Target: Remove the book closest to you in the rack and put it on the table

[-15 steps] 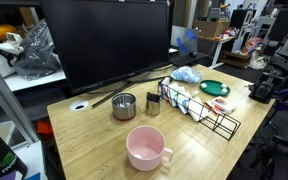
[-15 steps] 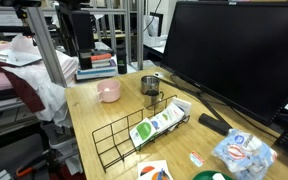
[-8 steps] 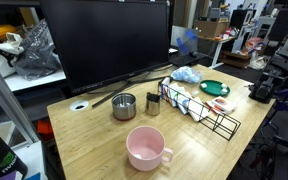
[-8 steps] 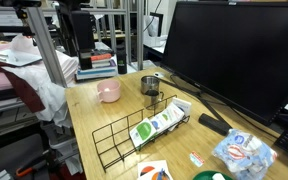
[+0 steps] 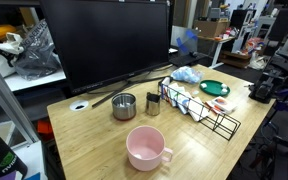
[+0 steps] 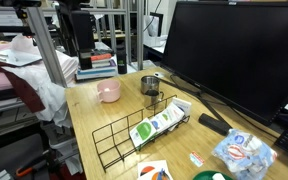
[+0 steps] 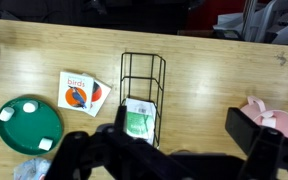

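The black wire rack point(image 7: 142, 88) lies on the light wooden table point(image 7: 204, 80). A green-and-white book point(image 7: 139, 118) leans near its middle. Both exterior views show the rack point(image 5: 210, 113) point(image 6: 119, 142) and the book in it point(image 5: 178, 98) point(image 6: 155, 127). My gripper point(image 7: 184, 138) shows in the wrist view. It hangs high above the table, just right of the rack's near end. Its dark fingers are spread wide with nothing between them.
A second book with a bird cover point(image 7: 82, 92) and a round green plate point(image 7: 29, 122) lie left of the rack. A pink mug point(image 5: 147, 148) point(image 7: 269, 115), two metal cups point(image 5: 124, 105) point(image 5: 153, 103), a plastic bag point(image 6: 246, 150) and a large monitor point(image 5: 109, 45) are on the table.
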`<state>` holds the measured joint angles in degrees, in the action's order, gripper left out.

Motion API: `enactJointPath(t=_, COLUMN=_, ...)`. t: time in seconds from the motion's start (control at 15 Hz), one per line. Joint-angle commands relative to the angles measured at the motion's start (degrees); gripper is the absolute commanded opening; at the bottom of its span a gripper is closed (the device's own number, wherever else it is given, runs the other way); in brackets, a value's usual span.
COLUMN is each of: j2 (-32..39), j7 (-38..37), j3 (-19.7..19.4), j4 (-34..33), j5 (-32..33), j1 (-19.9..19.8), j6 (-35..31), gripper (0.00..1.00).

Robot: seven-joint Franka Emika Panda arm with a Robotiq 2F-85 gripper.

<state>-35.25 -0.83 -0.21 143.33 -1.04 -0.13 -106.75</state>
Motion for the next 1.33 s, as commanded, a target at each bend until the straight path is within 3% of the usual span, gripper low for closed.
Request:
enactJointPath(t=0.0, j2=0.0, j7=0.0, j3=0.0, j4=-0.1, j5=0.0, j1=-0.1, j6=0.1, gripper=1.0)
enactJointPath(t=0.6, j2=9.1, j7=-1.4, j3=0.7, j4=-5.4, j5=-0.1, j1=0.0, j6=0.4, gripper=1.0)
enactJointPath(t=0.87, j2=17.1, j7=-11.1, j3=1.0, j4=-9.3, j5=-2.5, j1=-1.2, j6=0.5, gripper=1.0)
enactJointPath(t=1.0, j2=21.8, j7=-11.4, j3=0.0, j4=-11.8, j5=-5.8, j1=-0.5, j6=2.4, gripper=1.0)
enactJointPath(t=1.07, j2=17.8, j7=-10.7, j3=0.7, j4=-8.1, j5=-3.2, j1=-0.6, j6=-0.7, gripper=1.0)
enactJointPath(t=1.27, j2=19.4, j7=-10.8, j3=0.7, j4=-8.7, j5=-3.5, j1=-0.5, j6=-0.8, gripper=1.0)
